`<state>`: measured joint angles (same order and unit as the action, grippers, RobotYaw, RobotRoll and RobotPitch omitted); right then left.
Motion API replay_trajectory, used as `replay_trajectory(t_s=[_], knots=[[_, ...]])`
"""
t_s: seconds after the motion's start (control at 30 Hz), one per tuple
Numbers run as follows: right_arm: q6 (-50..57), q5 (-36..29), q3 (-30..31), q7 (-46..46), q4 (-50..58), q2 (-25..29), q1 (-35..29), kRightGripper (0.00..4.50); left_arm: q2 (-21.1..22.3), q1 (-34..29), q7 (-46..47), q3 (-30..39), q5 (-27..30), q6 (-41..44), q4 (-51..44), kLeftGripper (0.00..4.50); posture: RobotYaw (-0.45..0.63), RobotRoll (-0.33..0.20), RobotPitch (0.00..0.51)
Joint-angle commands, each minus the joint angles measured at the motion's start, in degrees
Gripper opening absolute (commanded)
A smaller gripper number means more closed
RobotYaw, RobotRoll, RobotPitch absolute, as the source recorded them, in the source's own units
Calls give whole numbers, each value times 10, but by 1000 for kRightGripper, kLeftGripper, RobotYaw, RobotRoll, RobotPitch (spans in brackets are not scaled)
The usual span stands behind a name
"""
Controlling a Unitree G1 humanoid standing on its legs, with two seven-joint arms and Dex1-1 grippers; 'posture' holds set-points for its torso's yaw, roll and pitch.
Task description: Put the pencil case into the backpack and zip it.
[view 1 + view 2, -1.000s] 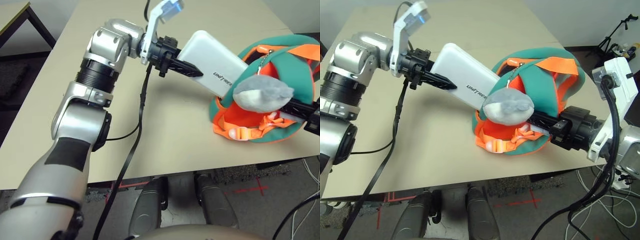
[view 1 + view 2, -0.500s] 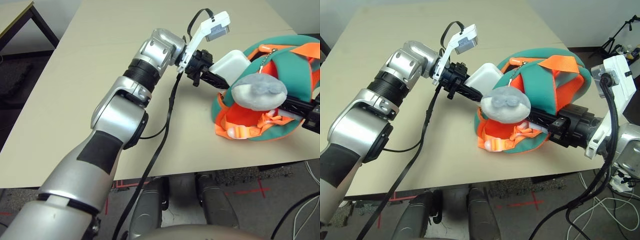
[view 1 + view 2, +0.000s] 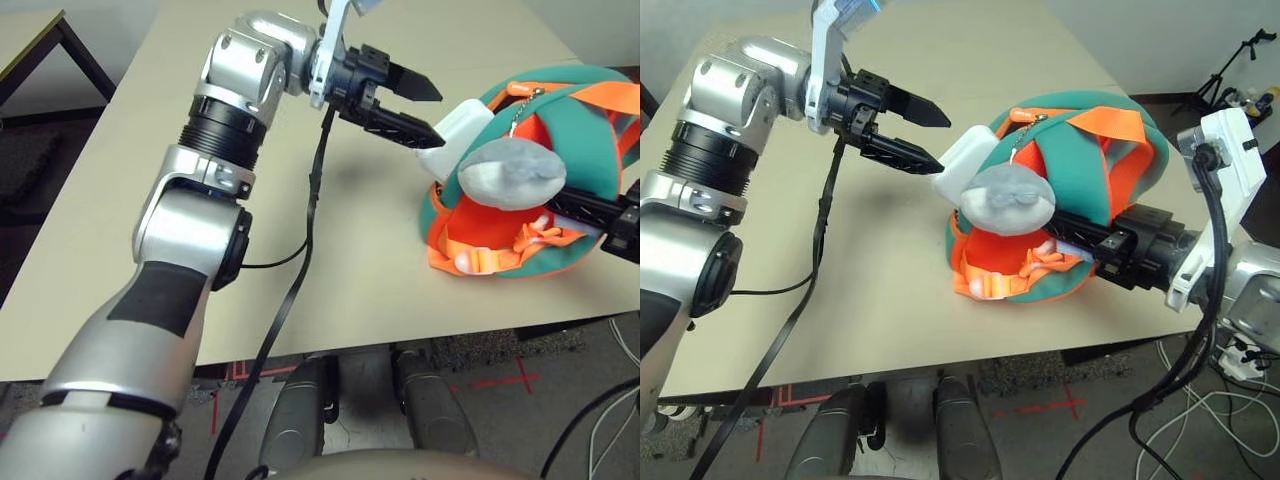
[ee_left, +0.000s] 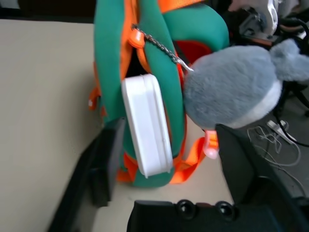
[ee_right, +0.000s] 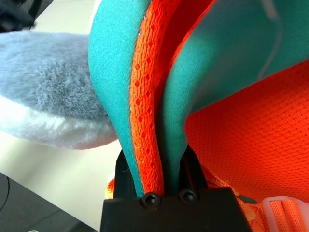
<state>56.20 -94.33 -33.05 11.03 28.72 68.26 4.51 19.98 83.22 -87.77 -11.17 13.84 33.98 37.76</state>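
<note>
The teal and orange backpack (image 3: 575,110) lies on its side at the table's right, its opening facing left. The white pencil case (image 3: 455,133) stands partly inside that opening, one rounded end sticking out (image 4: 147,125). My left gripper (image 3: 436,118) hovers just left of that end, open, with nothing between its black fingers (image 3: 400,128). My right gripper (image 5: 157,166) is shut on the backpack's teal and orange rim, reaching in from the right (image 3: 1095,240). The grey plush tag (image 3: 510,175) hangs on a chain over the opening.
The beige table (image 3: 120,200) has free room to the left and front of the backpack. A black cable (image 3: 300,270) trails from my left wrist across the table and over the front edge. Orange straps and a buckle (image 3: 480,262) lie at the backpack's near side.
The left gripper pushed the pencil case deeper into the backpack, then let go, opened and drew back to the left. The right gripper kept its hold.
</note>
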Motion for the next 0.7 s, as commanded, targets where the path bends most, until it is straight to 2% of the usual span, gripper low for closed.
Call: replay_trajectory(t_s=[0.03, 0.37, 0.6, 0.7], knots=[[-2, 5, 19, 12, 7, -4, 12, 138, -4, -20, 4, -6, -3, -21, -14, 2729, -92, 0, 161], [2, 6, 19, 11, 7, -8, 17, 138, -16, -34, 14, -12, -9, -42, -2, 2691, -104, 0, 164], [3, 4, 17, 8, 8, -7, 17, 138, -16, -14, 27, 0, -10, -51, 34, 2691, -105, 0, 166], [3, 4, 17, 8, 6, -6, 17, 138, -14, -6, 28, 6, -7, -55, 41, 1814, -106, 0, 164]])
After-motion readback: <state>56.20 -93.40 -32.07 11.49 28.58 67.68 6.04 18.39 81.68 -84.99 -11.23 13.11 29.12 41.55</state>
